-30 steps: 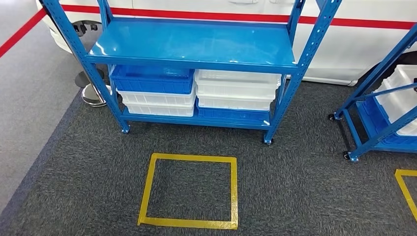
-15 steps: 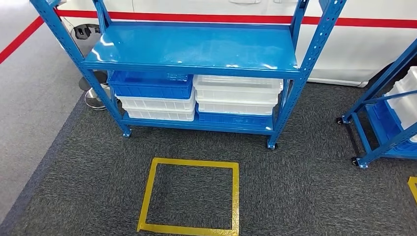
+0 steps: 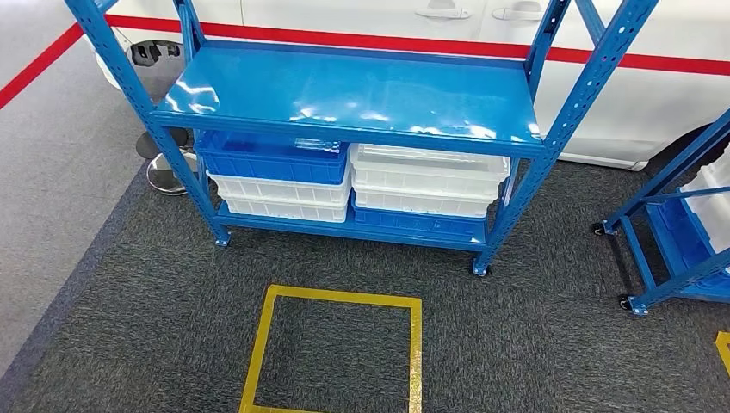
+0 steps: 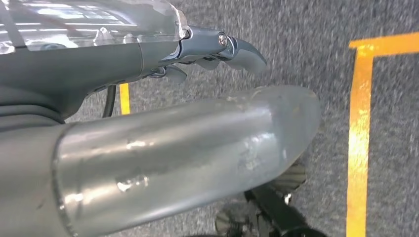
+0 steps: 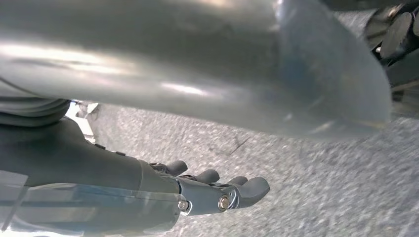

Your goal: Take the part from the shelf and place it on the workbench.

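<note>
- A blue metal shelf [image 3: 353, 95] on small wheels stands on dark grey carpet, straight ahead of the robot, seen from the head view
- Its upper board is bare and glossy; the lower level holds stacked crates: a blue crate [image 3: 271, 157] on white crates [image 3: 280, 196] at the left, and white crates [image 3: 428, 179] above a blue one at the right
- The part to be fetched cannot be made out; something pale and clear shows at the back rim of the blue crate, too small to identify, so the part probably lies inside one of the crates
- A yellow tape square [image 3: 331, 353] marks the floor just in front of the shelf, likely the standing spot
- A second blue rack [image 3: 676, 224] with white crates stands at the far right; a white car body with a red stripe lies behind the shelf
- The left robot hand [image 4: 217, 52] hangs over the carpet, fingers loosely spread, holding nothing
- The right robot hand [image 5: 217, 190] likewise hangs with fingers apart and holds nothing
- Judged step: the approach to the shelf, with no reach begun
- Next move calls for stepping into the square, stooping low, and locating the part under the upper board
</note>
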You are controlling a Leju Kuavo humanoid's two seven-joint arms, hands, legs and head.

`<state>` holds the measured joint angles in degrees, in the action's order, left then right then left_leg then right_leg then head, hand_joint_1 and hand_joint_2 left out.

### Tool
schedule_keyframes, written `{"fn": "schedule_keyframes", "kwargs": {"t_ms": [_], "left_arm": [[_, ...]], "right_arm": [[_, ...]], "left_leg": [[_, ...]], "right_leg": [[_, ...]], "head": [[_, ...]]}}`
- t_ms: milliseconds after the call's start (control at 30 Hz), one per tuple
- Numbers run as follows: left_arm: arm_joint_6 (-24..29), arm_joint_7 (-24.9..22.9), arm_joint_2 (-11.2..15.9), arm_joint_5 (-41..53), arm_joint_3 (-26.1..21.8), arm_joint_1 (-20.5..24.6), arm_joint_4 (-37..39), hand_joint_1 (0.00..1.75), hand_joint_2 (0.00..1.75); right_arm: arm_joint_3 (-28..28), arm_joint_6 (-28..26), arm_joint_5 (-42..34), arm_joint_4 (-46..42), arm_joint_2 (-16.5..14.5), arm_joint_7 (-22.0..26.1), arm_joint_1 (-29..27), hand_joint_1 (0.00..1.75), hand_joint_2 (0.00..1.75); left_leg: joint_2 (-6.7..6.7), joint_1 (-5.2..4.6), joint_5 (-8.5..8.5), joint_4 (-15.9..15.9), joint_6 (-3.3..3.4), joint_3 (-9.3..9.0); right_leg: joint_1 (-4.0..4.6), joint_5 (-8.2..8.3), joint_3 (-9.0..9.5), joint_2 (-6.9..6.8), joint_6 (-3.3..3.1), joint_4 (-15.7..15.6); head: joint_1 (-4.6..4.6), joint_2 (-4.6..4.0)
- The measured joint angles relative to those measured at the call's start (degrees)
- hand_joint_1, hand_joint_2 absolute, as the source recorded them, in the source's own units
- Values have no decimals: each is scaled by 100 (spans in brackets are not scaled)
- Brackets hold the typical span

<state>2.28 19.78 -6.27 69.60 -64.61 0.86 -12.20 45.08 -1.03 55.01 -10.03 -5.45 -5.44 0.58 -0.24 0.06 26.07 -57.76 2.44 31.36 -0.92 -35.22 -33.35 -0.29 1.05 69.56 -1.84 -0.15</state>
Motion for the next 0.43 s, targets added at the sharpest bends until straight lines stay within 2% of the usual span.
{"fn": "schedule_keyframes", "kwargs": {"t_ms": [33, 67, 100, 133, 200, 267, 367, 433], "left_arm": [[-1, 0, 1, 1, 0, 0, 0, 0, 0], [-1, 0, 1, 2, 0, 0, 0, 0, 0], [-1, 0, 1, 2, 0, -3, 0, 0, 0], [-1, 0, 0, 2, 0, -6, 0, 0, 0], [-2, -1, -1, 2, -1, -15, 0, 0, 0], [-3, -1, -2, 2, -2, -7, 0, 0, 0], [-3, -3, -6, 3, -2, 5, 0, 0, 0], [-5, -4, -10, 7, -2, 13, 0, 0, 0]], "right_arm": [[1, -1, 2, 0, -25, 0, 1, 0, 0], [1, -1, 3, -1, -46, -1, -4, 0, 0], [1, -2, 4, -1, -61, -1, -13, 0, 0], [1, -2, 4, -1, -70, -2, -23, 0, 0], [2, -3, 4, 1, -77, -2, -51, 0, 0], [4, -3, 4, 1, -79, -2, -58, 0, 0], [5, -1, 4, 1, -80, -3, -51, 0, 0], [6, 1, 4, 2, -78, -4, -51, 0, 0]], "left_leg": [[-5, -4, 26, -1, 10, -22], [-14, -5, 60, -2, 15, -57], [-25, -4, 100, -3, 8, -106], [-37, -3, 146, -4, -5, -167], [-54, -8, 252, -23, -55, -277], [-63, -22, 355, -38, -130, -324], [-59, -24, 392, -149, -238, -397], [-38, -12, 448, -300, -282, -399]], "right_leg": [[-2, -124, -215, 3, 14, 276], [-5, -167, -367, 4, 24, 410], [-11, -104, -433, 4, 31, 370], [-19, 74, -416, 4, 36, 161], [-20, 605, -272, 6, 11, -505], [5, 869, -193, 12, -64, -901], [2, 863, -68, 25, -193, -996], [-14, 823, 42, 19, -250, -1031]], "head": [[0, 0], [0, 0], [0, 0], [0, 0], [0, 0], [0, 0], [-1, 0], [-1, 0]]}}
